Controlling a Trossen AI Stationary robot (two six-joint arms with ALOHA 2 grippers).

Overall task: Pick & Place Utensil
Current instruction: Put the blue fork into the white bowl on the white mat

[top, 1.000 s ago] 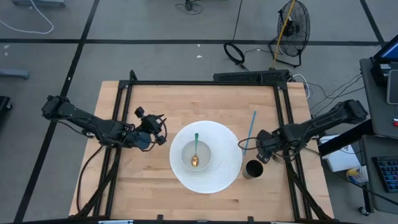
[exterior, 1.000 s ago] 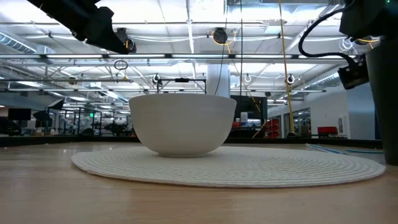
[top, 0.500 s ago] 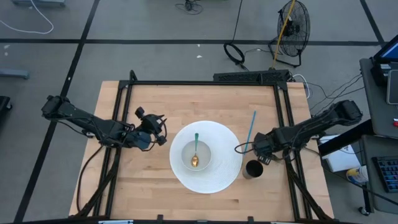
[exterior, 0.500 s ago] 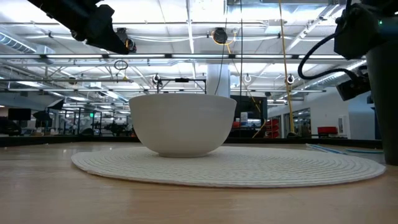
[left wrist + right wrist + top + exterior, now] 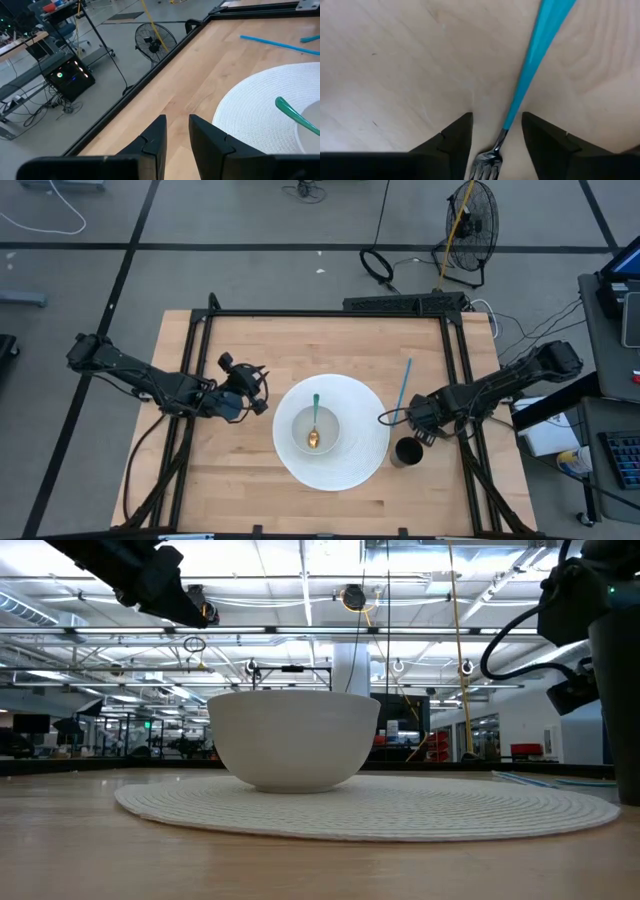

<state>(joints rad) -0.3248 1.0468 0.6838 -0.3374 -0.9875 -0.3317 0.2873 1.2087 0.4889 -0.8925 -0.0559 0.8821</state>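
Observation:
A blue-handled fork (image 5: 405, 384) lies flat on the wood at the table's right, beside a round white mat (image 5: 372, 442). My right gripper (image 5: 496, 115) hangs over the fork's head end, pointing down and open. One finger (image 5: 455, 137) stands on each side of the fork's neck (image 5: 506, 127), and no touch shows. A white bowl (image 5: 315, 429) stands on the mat and holds a gold spoon with a green handle (image 5: 314, 418). My left gripper (image 5: 250, 395) waits left of the mat, its fingers (image 5: 156, 134) a narrow gap apart.
A dark cup (image 5: 406, 452) stands at the mat's right edge, just on the near side of my right gripper; in the low view the cup (image 5: 615, 710) fills the right edge. A black frame (image 5: 330, 313) borders the table. Bare wood lies toward the far edge.
My right gripper has come down toward the fork and shifted slightly toward the table's left. The fork, bowl and spoon have stayed where they were.

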